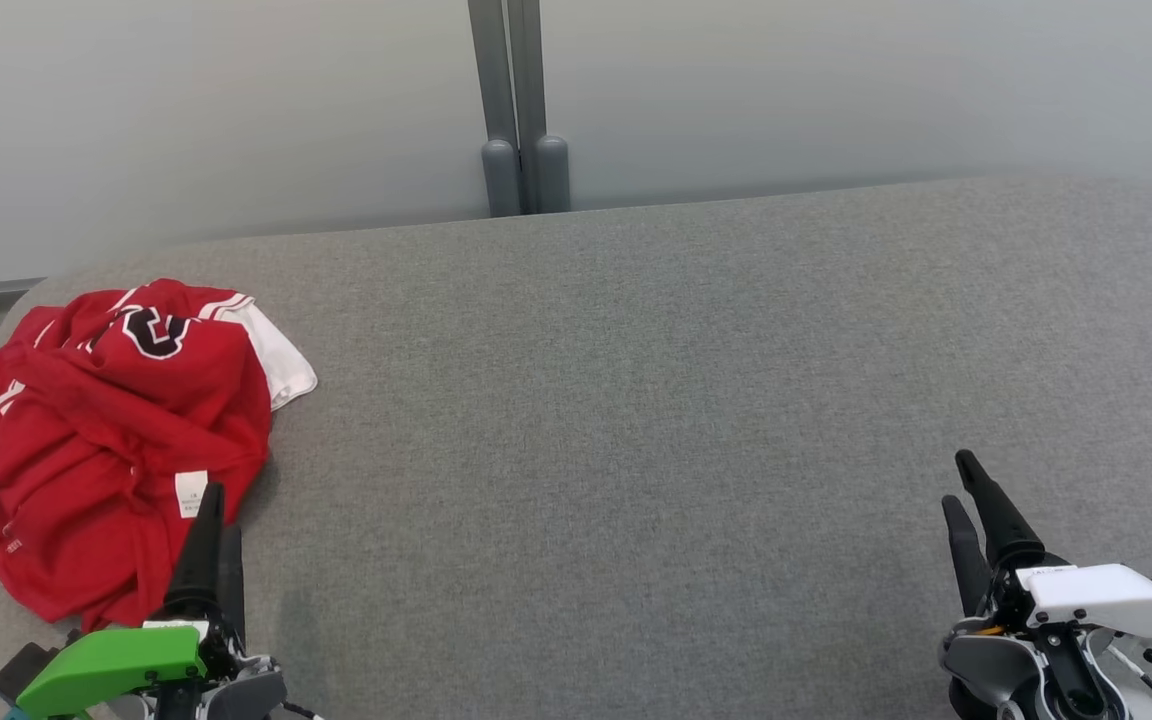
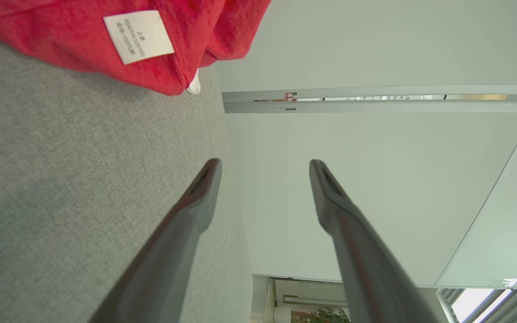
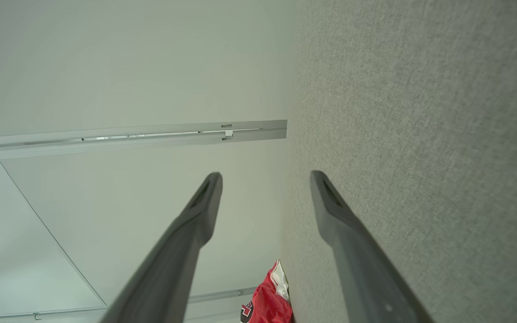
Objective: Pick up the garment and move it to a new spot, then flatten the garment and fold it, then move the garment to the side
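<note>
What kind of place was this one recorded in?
Probably an office or lab room, not a home: pale partition panels joined by a grey metal post, a wide grey fabric-covered table with a crumpled red garment on it, and a leafy plant low in the left wrist view.

Grey table top [image 1: 636, 400]: ctr and right of frame give free passage, front to rear.
Obstacle 1: crumpled red shirt [image 1: 116, 440], left side, mid to lower frame, heaped above the surface. Its near edge lies just beside the left gripper [image 1: 219, 510].
Obstacle 2: wall [image 1: 836, 90] w/ grey post [image 1: 516, 110], top ctr, closes off the rear edge.
Right gripper [image 1: 958, 480], lower right: bare surface all round.
</note>
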Robot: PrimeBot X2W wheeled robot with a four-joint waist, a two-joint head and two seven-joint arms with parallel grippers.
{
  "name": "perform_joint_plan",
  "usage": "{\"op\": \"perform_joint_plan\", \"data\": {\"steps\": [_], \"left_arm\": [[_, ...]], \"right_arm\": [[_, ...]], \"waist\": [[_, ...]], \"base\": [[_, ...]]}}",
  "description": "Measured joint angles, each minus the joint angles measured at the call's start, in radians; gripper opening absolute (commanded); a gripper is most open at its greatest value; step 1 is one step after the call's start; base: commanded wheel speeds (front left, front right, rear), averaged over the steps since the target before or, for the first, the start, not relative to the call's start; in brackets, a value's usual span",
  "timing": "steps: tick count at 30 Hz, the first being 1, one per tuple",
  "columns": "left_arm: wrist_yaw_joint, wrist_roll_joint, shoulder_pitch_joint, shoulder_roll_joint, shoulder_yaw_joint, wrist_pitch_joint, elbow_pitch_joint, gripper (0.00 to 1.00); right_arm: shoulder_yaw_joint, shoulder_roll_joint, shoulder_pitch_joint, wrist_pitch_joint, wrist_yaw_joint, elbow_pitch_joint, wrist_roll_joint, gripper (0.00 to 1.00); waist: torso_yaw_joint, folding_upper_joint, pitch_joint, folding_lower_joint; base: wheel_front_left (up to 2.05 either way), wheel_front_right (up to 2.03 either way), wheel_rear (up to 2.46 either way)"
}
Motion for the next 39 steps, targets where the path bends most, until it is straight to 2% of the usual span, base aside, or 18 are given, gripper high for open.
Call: {"op": "perform_joint_plan", "data": {"steps": [7,25,39], "left_arm": [[0.0,0.081,0.001,0.0,-0.004,-0.034,-0.006,1.0],[0.005,0.537,0.002,0.008,-0.064,-0.105,-0.017,1.0],[0.021,0.778,0.002,0.022,-0.08,-0.152,0.003,1.0]], "right_arm": [[0.03,-0.017,0.0,-0.034,0.0,-0.019,-0.121,1.0],[0.07,-0.056,-0.001,-0.107,0.0,-0.082,-0.562,1.0],[0.073,-0.065,-0.002,-0.155,0.0,-0.051,-0.803,1.0]], "waist": [[0.003,0.0,0.0,0.0],[0.006,0.0,-0.001,0.0],[0.002,0.0,0.002,0.0]], "base": [[0.0,0.0,0.0],[0.0,0.0,0.0],[0.0,0.0,0.0]]}}
